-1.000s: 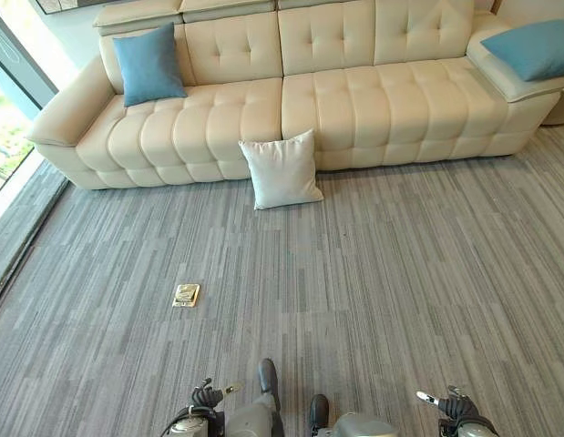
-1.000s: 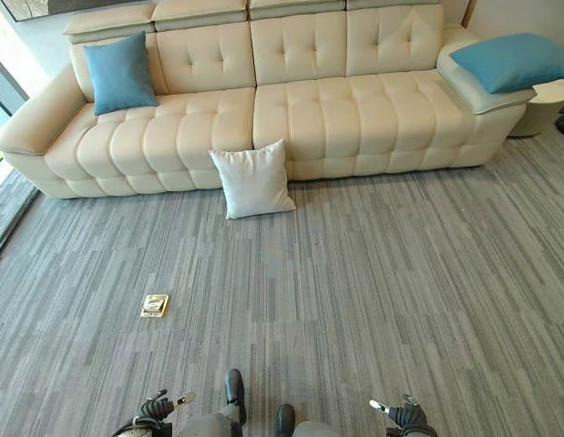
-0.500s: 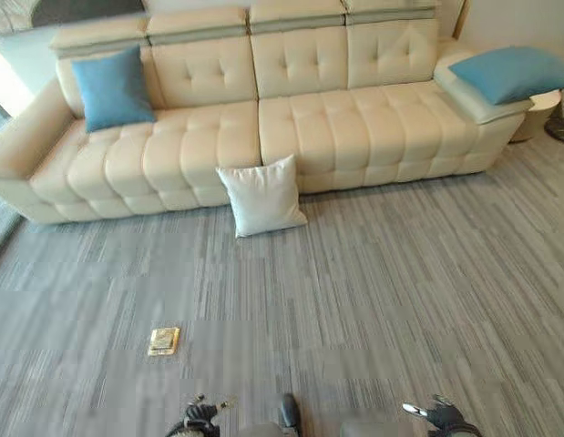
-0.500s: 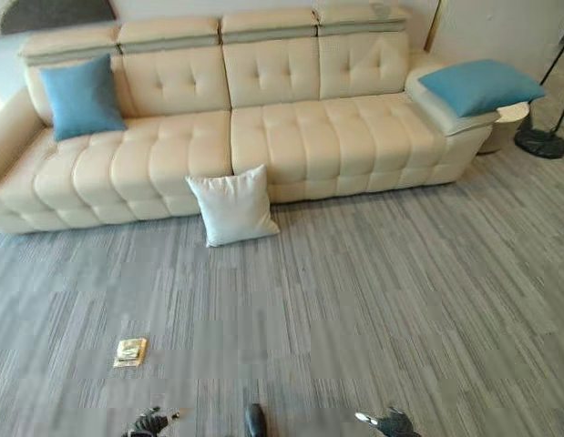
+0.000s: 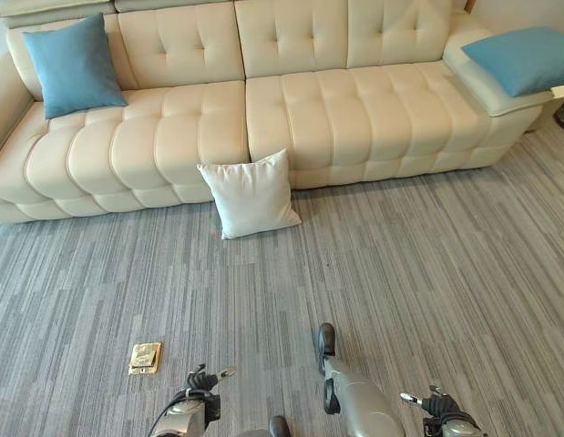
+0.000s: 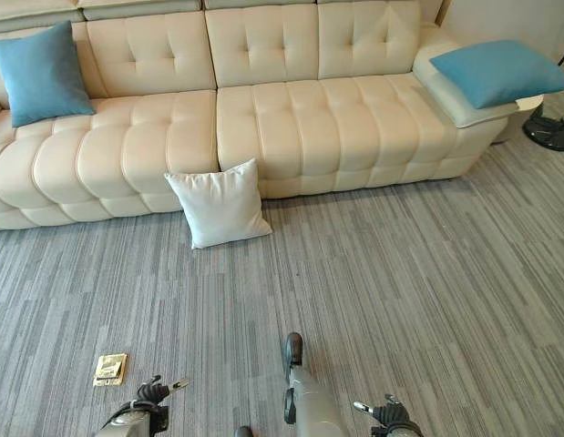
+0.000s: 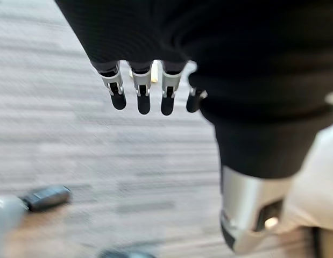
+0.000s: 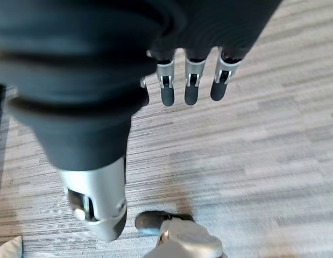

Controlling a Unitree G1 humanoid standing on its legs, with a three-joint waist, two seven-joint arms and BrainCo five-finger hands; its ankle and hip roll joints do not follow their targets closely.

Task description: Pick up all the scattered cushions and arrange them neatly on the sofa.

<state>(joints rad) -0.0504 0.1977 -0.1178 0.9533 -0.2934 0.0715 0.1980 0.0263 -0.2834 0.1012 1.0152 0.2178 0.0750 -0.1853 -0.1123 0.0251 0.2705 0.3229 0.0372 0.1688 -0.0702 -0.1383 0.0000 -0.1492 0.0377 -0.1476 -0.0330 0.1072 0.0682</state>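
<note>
Cushions first: from the left eye view, a white cushion (image 5: 251,194) sits on the grey carpet (image 5: 427,264), leaning against the front of the cream sofa (image 5: 291,109) right about where the two seat sections meet. A blue cushion (image 5: 74,65) stands propped against the backrest at the sofa's left end, and another blue cushion (image 5: 523,58) lies flat on the wide armrest at the right end. There's also a little brass floor plate (image 5: 145,357) set in the carpet, well apart from the white cushion. The left hand (image 5: 204,380) and right hand (image 5: 434,403) both hang low at the near edge, nowhere close to any cushion. Left wrist view: the fingers (image 7: 141,97) are pretty much straight and relaxed over the carpet, holding nothing. Right wrist view: same deal, fingers (image 8: 190,86) loose and straight, empty, just striped carpet past them.
</note>
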